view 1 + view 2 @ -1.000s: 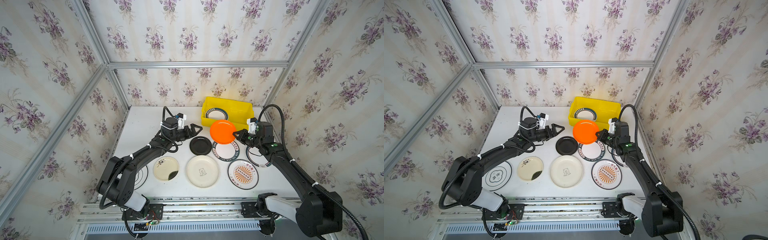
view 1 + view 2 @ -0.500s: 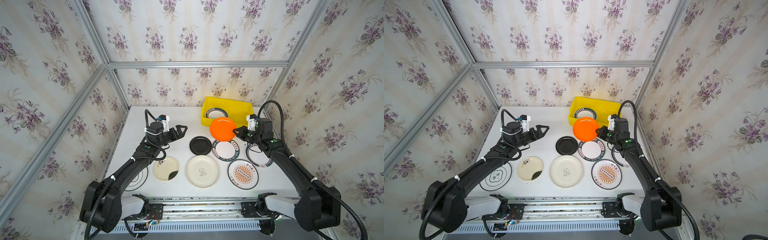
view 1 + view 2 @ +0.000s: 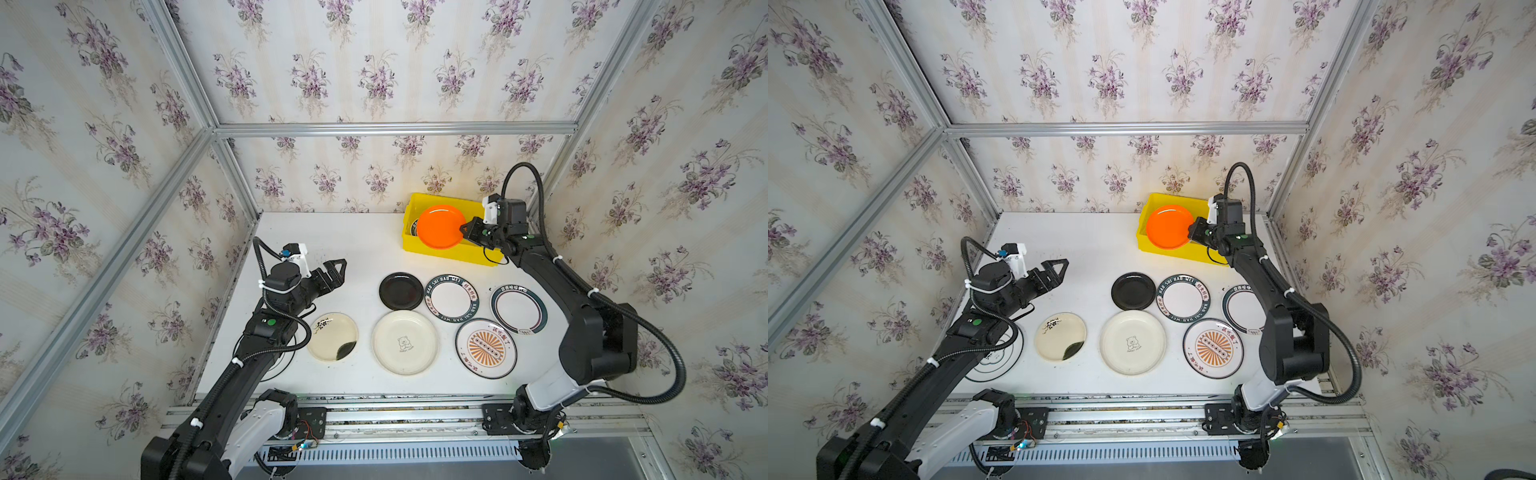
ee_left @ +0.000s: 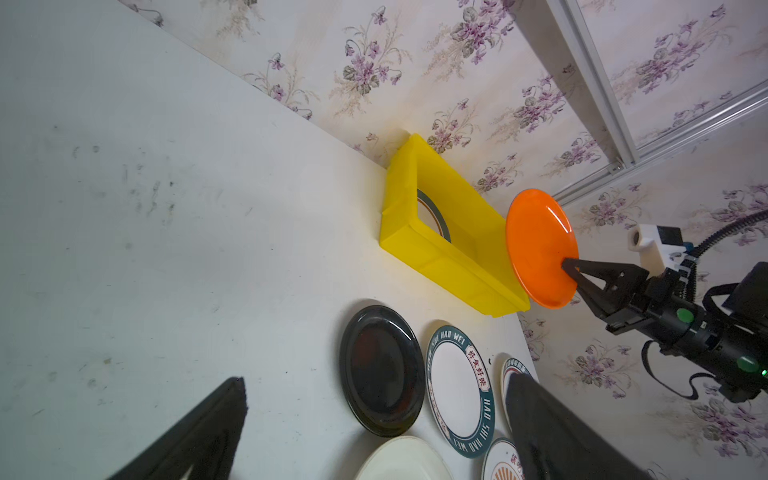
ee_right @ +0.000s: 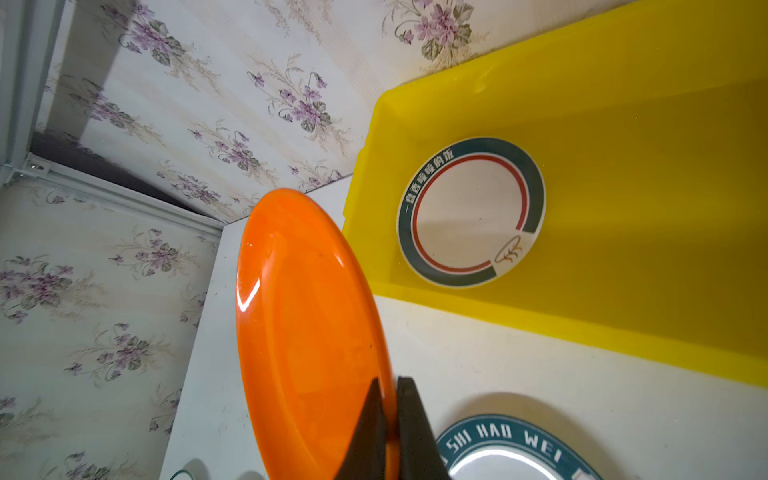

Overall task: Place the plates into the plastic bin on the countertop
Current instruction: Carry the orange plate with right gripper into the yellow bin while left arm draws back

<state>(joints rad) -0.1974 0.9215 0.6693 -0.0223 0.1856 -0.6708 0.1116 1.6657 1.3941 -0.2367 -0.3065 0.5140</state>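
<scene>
**Orange plate held over the bin, ready to go in**

The right claw [image 3: 463, 229] is clamped on the rim of the orange plate [image 3: 440, 226]. From the claw the plate reaches out across the yellow bin [image 3: 451, 258], face up and raised clear of its walls. It hangs partly above the dark-rimmed plate [image 5: 471, 212] lying flat on the bin floor, so the next move looks like a straight lowering. The left claw [image 3: 338, 268] gapes open and empty, well away from the bin. The remaining plates [image 3: 405, 343] lie flat on the counter [image 3: 353, 241] in front of the bin.
</scene>
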